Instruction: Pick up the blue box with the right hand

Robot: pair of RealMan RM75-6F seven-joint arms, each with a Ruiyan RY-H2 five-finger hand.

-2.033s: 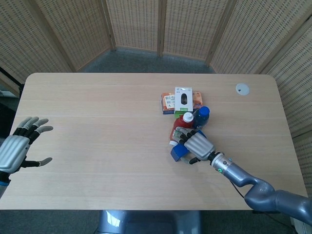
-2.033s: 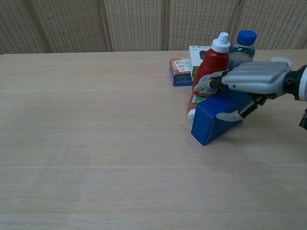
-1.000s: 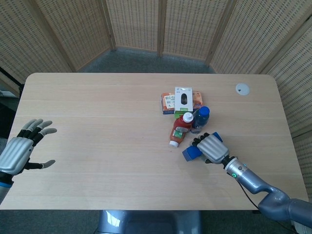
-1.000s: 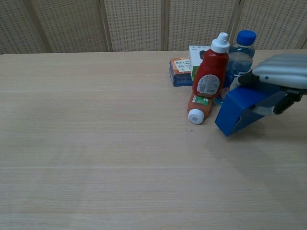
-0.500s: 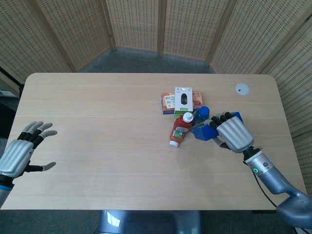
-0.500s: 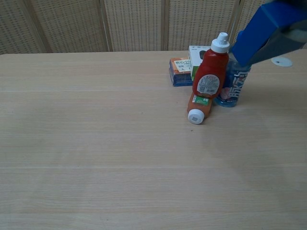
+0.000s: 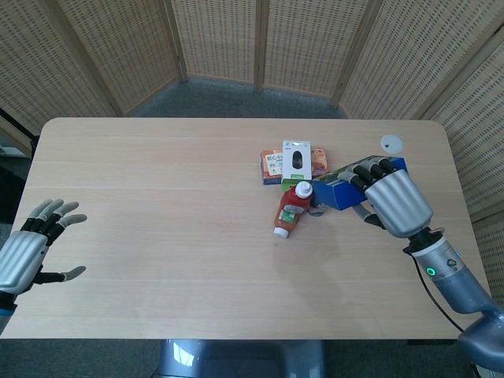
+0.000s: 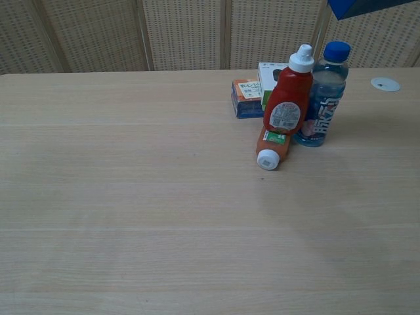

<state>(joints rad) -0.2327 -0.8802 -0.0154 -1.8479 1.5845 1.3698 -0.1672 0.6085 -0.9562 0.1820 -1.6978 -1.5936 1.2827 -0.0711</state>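
The desk carried a tight cluster of things right of centre, which explained why the box had to be raised straight out of the crowd. The right hand gripped the blue box from above, fingers wrapped over its top edge, holding it high off the desk; in the chest view only a blue corner showed at the upper edge, so the lift looked essentially done. The left hand hovered at the near left corner with fingers spread, holding nothing, well clear of the work. A water bottle stood upright beside a red sauce bottle, with a second sauce bottle lying on its side. Behind them lay an orange packet and a white mouse box. A small white disc sat apart.
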